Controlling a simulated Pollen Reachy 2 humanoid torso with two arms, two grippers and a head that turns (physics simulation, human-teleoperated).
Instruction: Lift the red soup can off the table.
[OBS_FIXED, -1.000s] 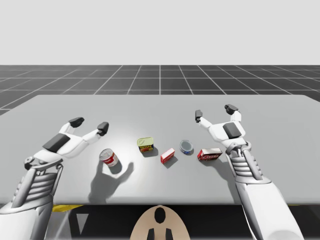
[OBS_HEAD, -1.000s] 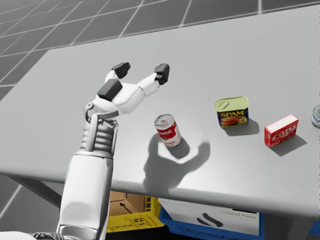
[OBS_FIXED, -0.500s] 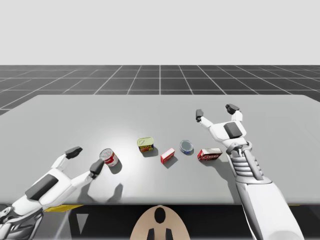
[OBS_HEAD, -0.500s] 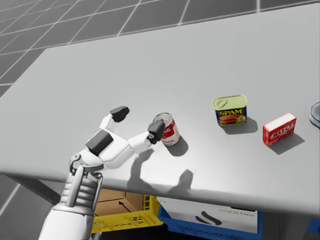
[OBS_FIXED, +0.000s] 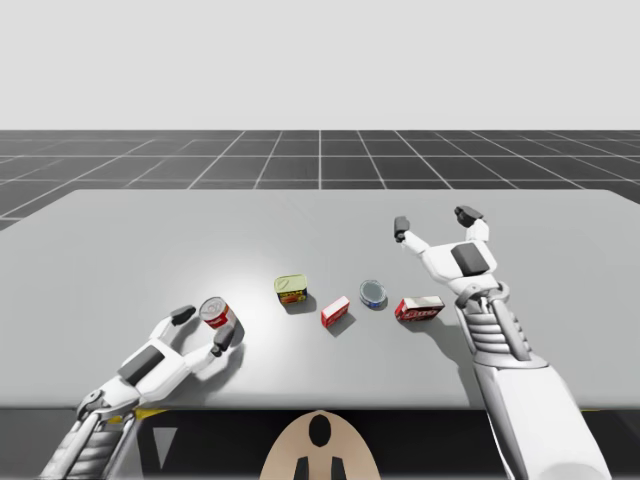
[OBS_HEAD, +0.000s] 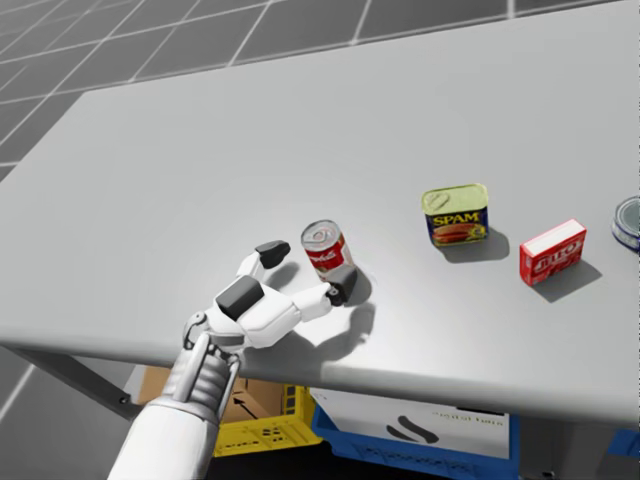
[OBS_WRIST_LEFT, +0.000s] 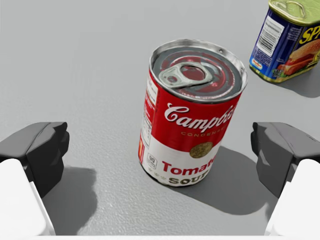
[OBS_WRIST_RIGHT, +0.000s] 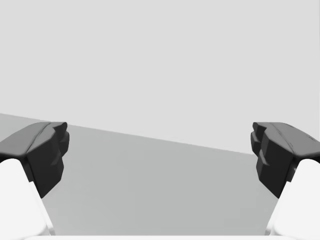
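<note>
As my left jaws stand: apart, with one dark pad (OBS_WRIST_LEFT: 37, 150) on each side of the red soup can (OBS_WRIST_LEFT: 192, 115). A gap shows on both sides and neither pad touches it.
Where the can is: upright on the counter (OBS_FIXED: 150, 230), near its front edge on my left side, between my left fingers.
Right jaws: also apart and holding nothing, raised over the counter well away from the can.
Done so far: the reach looks finished to me, since the left jaws sit low and straddle the can at about label height.
Left to do: close on the can's sides, then raise it clear. The can stands on the counter with its shadow meeting its base, so it is not yet lifted.
Can's make: a metal cylinder with a shiny ridged lid and a pull ring. The smooth label is red over white. I judge this hard, round wall needs a centred squeeze so it does not slip out sideways.
Pads: dark, matte and blocky, on smooth white fingers.
Counter surface: flat, pale grey and faintly grained.
Neighbours: a blue-and-yellow rectangular tin (OBS_WRIST_LEFT: 295, 40) with rounded corners stands beyond the can, apart from it. Further along sit a small red box (OBS_FIXED: 335, 311), a round blue can (OBS_FIXED: 372, 293) and a flat red box (OBS_FIXED: 419, 308) in a loose row.
</note>
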